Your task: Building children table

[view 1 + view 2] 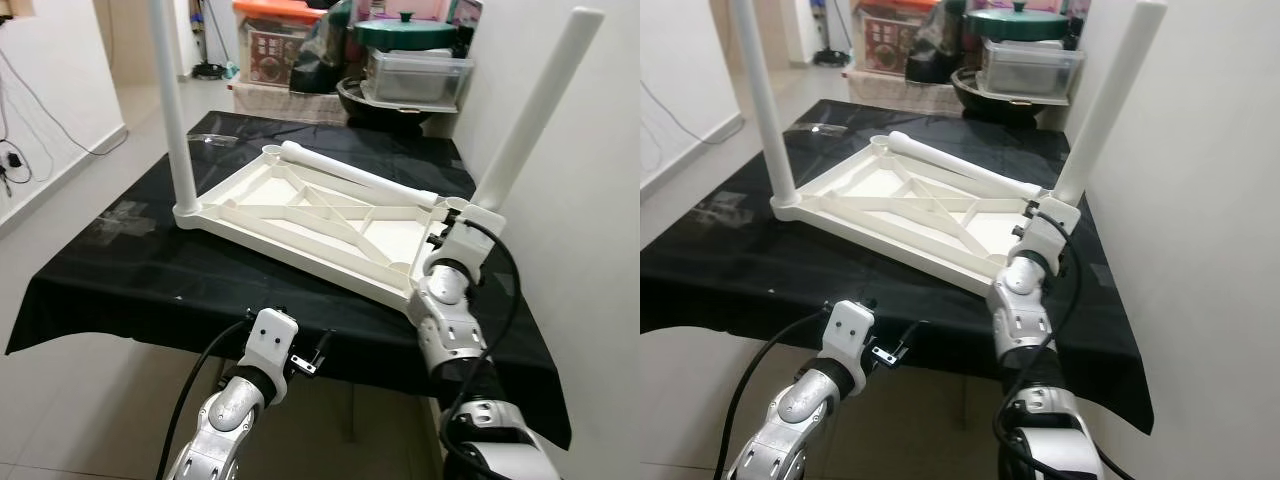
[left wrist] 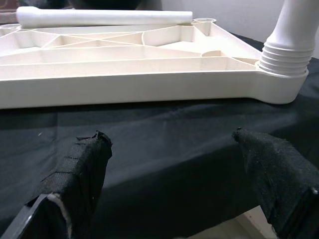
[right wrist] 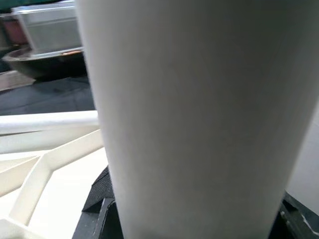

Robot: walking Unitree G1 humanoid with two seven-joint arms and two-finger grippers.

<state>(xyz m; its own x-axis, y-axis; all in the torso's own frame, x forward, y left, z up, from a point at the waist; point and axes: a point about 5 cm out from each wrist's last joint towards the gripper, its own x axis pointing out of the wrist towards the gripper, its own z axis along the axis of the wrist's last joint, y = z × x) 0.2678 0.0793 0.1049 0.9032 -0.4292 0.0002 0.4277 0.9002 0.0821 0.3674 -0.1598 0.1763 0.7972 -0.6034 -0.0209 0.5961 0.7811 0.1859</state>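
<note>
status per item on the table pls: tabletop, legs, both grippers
tabletop: upside down on black cloth
left leg: upright in its corner socket
right leg: standing tilted at its corner, gripped near its base
loose leg: lying across the tabletop
left gripper: open, holding nothing
right gripper: around the right leg

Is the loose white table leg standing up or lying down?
Lying down: the loose leg rests flat across the upturned tabletop.
</note>
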